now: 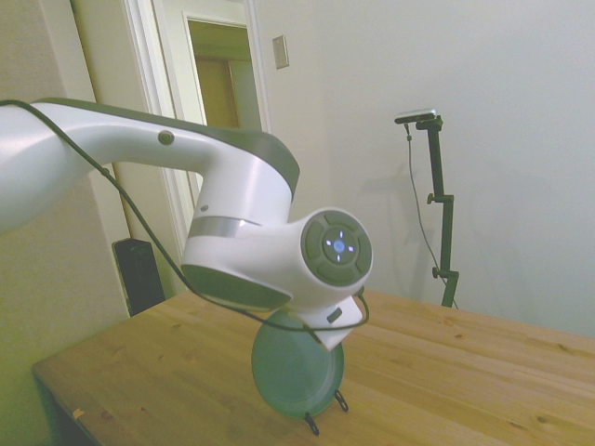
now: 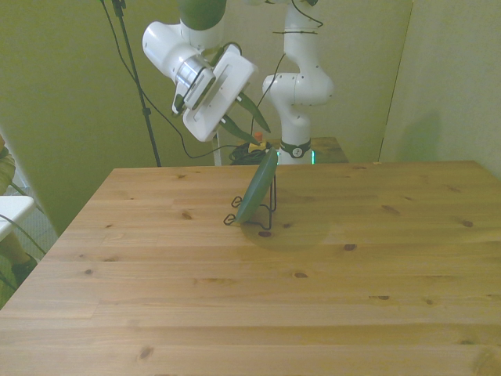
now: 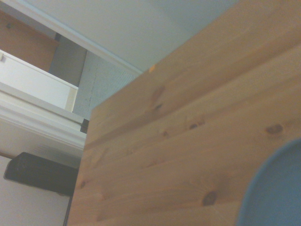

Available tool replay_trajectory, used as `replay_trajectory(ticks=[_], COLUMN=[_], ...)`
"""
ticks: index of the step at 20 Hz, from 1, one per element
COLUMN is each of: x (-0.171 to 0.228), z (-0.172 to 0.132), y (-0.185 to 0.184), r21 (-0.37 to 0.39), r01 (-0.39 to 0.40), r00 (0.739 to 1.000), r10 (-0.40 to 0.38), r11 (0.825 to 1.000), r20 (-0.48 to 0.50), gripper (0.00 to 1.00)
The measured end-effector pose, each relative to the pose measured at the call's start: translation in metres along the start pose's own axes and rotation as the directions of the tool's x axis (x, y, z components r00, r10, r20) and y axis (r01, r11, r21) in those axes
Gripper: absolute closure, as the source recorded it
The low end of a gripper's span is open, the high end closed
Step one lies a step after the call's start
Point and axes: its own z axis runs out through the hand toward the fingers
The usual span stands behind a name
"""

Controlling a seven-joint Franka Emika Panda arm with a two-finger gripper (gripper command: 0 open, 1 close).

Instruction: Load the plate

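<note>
Wooden table (image 2: pixel 235 298), teal plate (image 2: pixel 257 189) upright in wire stand (image 2: pixel 268 210), hand (image 2: pixel 249 125) just above.

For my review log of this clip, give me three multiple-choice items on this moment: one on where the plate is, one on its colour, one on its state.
1. Where is the plate?
A. In the thin black wire stand on the table
B. Flat at the table's near edge
C. On the floor

2. What colour is the plate?
A. Red
B. Teal blue-green
C. White

3. How does the plate sit?
A. Face down
B. Lying flat
C. On edge, leaning

Answers: 1 A, the front view shows the plate's lower edge in the wire stand near mid-table; 2 B, it reads teal in the side view; 3 C, both views show it standing tilted, not flat.
</note>
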Motion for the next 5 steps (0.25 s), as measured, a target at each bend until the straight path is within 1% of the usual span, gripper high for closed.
replay_trajectory(ticks=[2, 3, 5], x=[-0.008, -0.012, -0.017], z=[-0.008, -0.01, -0.003], y=[-0.038, -0.055, -0.084], r21=[-0.008, -0.027, -0.094], r01=[0.068, 0.109, 0.19], r00=[0.998, 0.994, 0.98], r10=[-0.068, -0.11, -0.195], r11=[0.998, 0.994, 0.977], r20=[-0.014, -0.021, -0.039], gripper=[0.0, 0.0, 0.0])
